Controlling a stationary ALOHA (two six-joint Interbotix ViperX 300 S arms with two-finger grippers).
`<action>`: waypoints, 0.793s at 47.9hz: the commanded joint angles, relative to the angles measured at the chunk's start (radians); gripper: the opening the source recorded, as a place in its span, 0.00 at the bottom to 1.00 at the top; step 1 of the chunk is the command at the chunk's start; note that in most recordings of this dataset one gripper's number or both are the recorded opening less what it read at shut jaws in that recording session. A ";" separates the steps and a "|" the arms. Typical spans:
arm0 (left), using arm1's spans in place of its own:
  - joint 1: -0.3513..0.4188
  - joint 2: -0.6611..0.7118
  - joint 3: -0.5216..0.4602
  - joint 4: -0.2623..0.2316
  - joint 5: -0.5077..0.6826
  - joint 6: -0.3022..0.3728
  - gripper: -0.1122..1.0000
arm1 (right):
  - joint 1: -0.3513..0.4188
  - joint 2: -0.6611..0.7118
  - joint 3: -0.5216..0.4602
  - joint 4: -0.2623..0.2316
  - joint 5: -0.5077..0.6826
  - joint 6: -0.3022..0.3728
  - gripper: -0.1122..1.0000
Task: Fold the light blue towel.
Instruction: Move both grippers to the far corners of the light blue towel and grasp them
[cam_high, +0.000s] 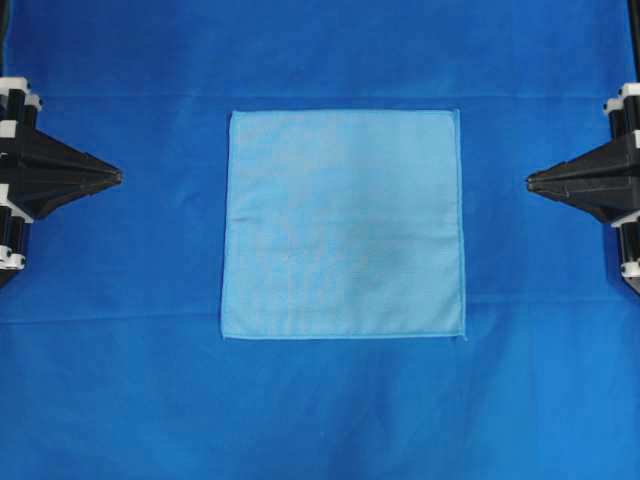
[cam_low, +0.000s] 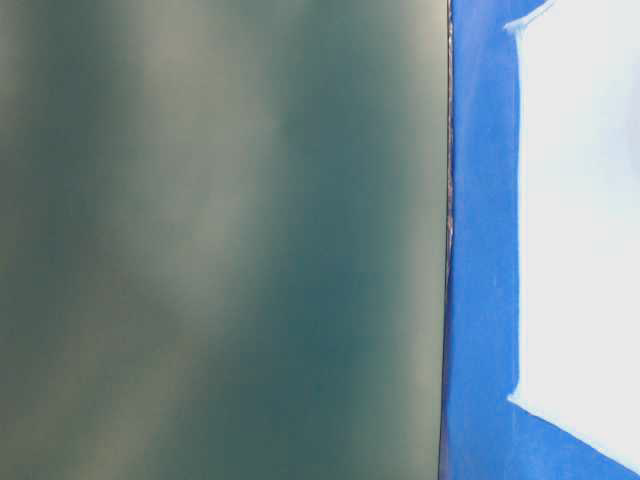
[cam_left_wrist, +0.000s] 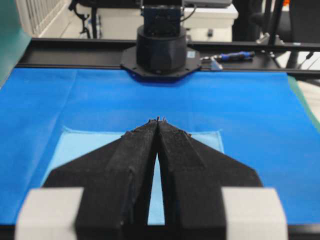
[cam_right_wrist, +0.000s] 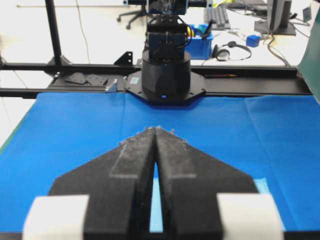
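Note:
The light blue towel (cam_high: 343, 224) lies flat and spread out as a square in the middle of the table. It also shows under the left wrist camera as the towel (cam_left_wrist: 80, 147) and as a washed-out pale patch of towel (cam_low: 585, 220) in the table-level view. My left gripper (cam_high: 118, 177) hovers off the towel's left edge, shut and empty, tips together (cam_left_wrist: 158, 120). My right gripper (cam_high: 530, 181) sits off the towel's right edge, likewise shut with nothing held (cam_right_wrist: 155, 128). A corner of the towel (cam_right_wrist: 264, 187) peeks out beside the right fingers.
A large deep-blue cloth (cam_high: 320, 400) covers the whole table. The opposite arm's black base (cam_left_wrist: 161, 50) stands at the far edge in the left wrist view, and the other base (cam_right_wrist: 165, 75) in the right wrist view. A dark green panel (cam_low: 220, 240) fills most of the table-level view.

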 joint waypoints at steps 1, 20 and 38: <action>0.003 0.029 -0.038 -0.021 0.003 -0.003 0.11 | -0.014 0.012 -0.026 0.002 -0.002 0.002 0.12; 0.189 0.245 -0.043 -0.021 -0.032 0.009 0.11 | -0.268 0.207 -0.124 0.006 0.267 0.009 0.12; 0.337 0.634 -0.137 -0.021 -0.100 0.018 0.53 | -0.451 0.522 -0.181 0.000 0.330 0.009 0.18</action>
